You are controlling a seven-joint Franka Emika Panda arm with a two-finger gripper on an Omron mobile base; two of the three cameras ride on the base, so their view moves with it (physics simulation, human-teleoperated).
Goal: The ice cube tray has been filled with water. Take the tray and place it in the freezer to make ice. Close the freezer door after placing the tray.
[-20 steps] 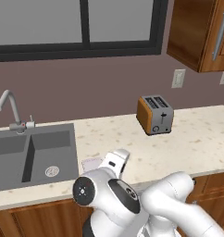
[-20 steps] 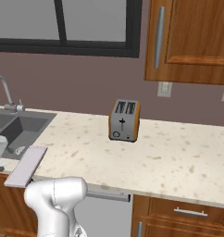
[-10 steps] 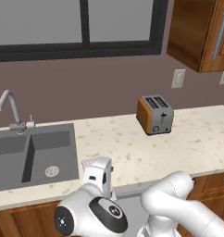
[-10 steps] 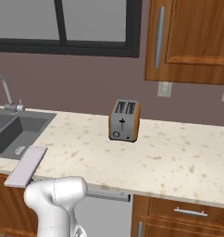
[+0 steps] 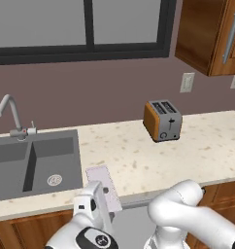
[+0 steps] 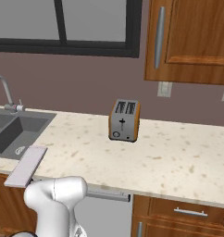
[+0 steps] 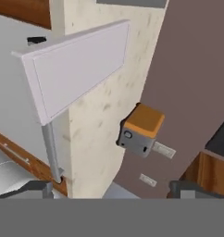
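The ice cube tray (image 5: 104, 187), pale lavender-white and flat, lies on the counter just right of the sink, its near end hanging over the front edge; it also shows as the ice cube tray (image 6: 27, 165). In the hand view the ice cube tray (image 7: 79, 65) fills the upper left, seen from above the counter top. My gripper (image 7: 111, 190) is open, its tips wide apart with nothing between them, a little short of the tray. Its white hand (image 5: 92, 208) sits low, in front of the tray's near end. The freezer and its door are out of view.
An orange-sided toaster (image 5: 162, 120) stands at the back of the speckled counter (image 5: 197, 141). The grey sink (image 5: 34, 163) with its tap (image 5: 10, 114) is at the left. Wooden wall cabinets (image 6: 192, 39) hang above, with drawers (image 6: 185, 213) below the counter.
The hand has dropped down and to the left, from over the counter to in front of its edge at the tray's near end. The tray has not moved and the jaws stay open.
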